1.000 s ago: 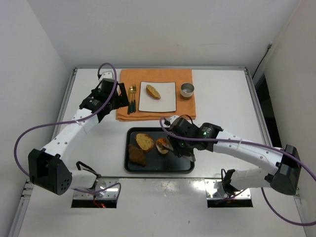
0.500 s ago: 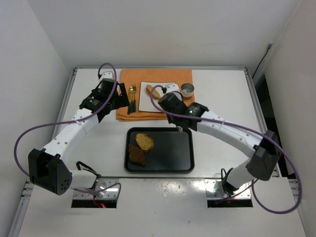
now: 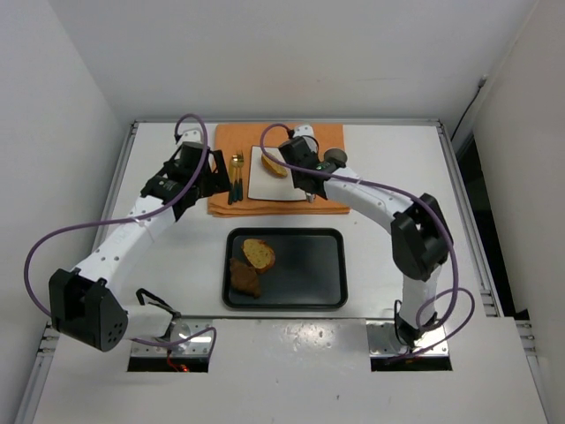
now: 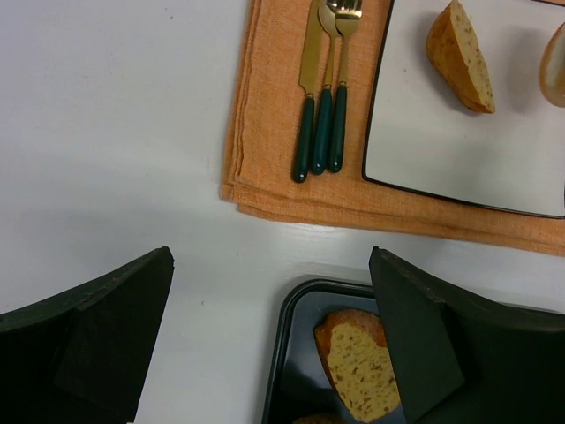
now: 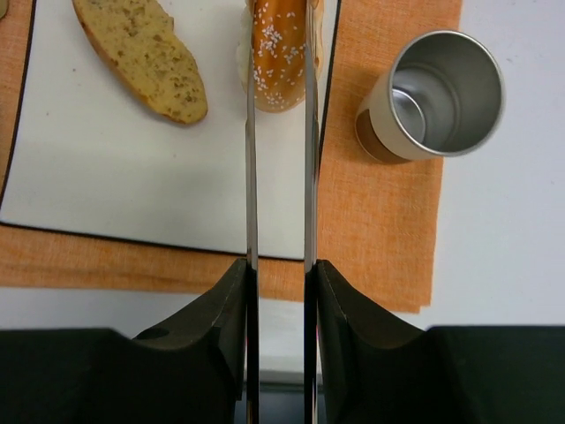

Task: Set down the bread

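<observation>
a white worktop [image 3: 397, 177] seen from above, with two robot arms reaching from its near edge. closest, midway along the near edge, a black tray [image 3: 309, 274] holds a round toasted slice [image 3: 259, 253] in its far left corner, with a dark lumpy piece [image 3: 244, 277] touching it on the near side. beyond the tray's left corner, the left gripper [image 4: 271, 265] hovers over bare worktop just beside the near left corner of an orange cloth [image 3: 238, 140]; its jaws are spread wide with nothing between them. the cloth lies against the middle of the far edge. on its left part sits cutlery [image 4: 322, 106] with gold heads and dark green handles, side by side. next to it, a white square plate [image 5: 132, 185] carries an oval slice [image 5: 141, 57] near its far left corner. the right gripper [image 5: 279, 35] is over the plate's right rim, jaws closed narrowly on a seeded bun [image 5: 279, 66]; whether the bun touches the plate cannot be told. a metal cup [image 5: 433, 93] stands upright on the cloth's right part.
</observation>
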Controlling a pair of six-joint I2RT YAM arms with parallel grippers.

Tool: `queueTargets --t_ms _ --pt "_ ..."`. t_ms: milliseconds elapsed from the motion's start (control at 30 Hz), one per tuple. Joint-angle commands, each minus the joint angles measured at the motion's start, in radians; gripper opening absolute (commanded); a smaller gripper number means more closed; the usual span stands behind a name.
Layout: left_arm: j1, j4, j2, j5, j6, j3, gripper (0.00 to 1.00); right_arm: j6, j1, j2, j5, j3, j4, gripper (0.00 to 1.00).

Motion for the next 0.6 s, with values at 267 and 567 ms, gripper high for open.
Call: queueTargets --t_ms 267,567 --pt "0.012 0.007 -0.052 -0.006 0.004 -0.005 0.99 -0.025 -0.036 0.102 -0.065 0.128 0.061 0.43" --pt "0.012 -0.002 -0.052 -0.006 0.004 -0.005 0.99 -0.045 -0.036 -0.016 -0.087 0.08 0.061 0.49"
